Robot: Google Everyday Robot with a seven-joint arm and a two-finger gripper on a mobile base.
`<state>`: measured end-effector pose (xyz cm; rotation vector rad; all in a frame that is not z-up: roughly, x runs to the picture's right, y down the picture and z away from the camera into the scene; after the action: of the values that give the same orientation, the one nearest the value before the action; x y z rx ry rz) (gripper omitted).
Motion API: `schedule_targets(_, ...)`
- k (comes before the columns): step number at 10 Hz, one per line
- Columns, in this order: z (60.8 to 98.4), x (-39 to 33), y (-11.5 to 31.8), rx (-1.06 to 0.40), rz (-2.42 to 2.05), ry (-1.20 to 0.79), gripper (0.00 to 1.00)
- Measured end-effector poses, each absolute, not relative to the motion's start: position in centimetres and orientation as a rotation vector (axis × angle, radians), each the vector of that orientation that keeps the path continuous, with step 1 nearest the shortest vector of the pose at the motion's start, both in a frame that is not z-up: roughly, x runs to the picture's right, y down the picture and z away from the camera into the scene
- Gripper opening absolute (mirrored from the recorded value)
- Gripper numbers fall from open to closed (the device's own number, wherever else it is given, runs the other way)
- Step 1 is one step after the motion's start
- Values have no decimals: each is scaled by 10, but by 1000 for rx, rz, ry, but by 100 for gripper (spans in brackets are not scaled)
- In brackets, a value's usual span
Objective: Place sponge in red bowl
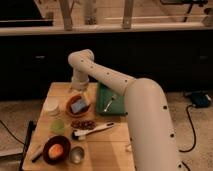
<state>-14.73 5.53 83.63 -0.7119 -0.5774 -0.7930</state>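
Note:
The blue-grey sponge [78, 105] lies inside the shallow orange-red bowl [69, 104] on the wooden table, tilted against the bowl's right side. My gripper [79, 89] hangs straight down from the white arm just above the far rim of the bowl, a little above the sponge. The gripper looks apart from the sponge.
A green tray [114, 94] with a utensil [110, 103] lies right of the bowl. A white cup [51, 106] and a green cup [57, 125] stand left. Nearer are brown snacks [82, 124], a white brush [94, 130], a dark bowl with an orange thing [56, 149] and a metal cup [76, 154].

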Motion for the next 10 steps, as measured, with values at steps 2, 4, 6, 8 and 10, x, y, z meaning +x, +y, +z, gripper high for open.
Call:
schedule_targets(2,836,-147,55,-711,-797,-579,80)
schedule_targets(4,836,-146,55,-715,-800,-567,80)
schedule_targets(6,835,-149,56,-720,-807,-557,80)
schedule_targets(8,836,-148,56,-720,-806,-556,80)
schedule_targets(10,836,-149,56,-720,-807,-557,80)
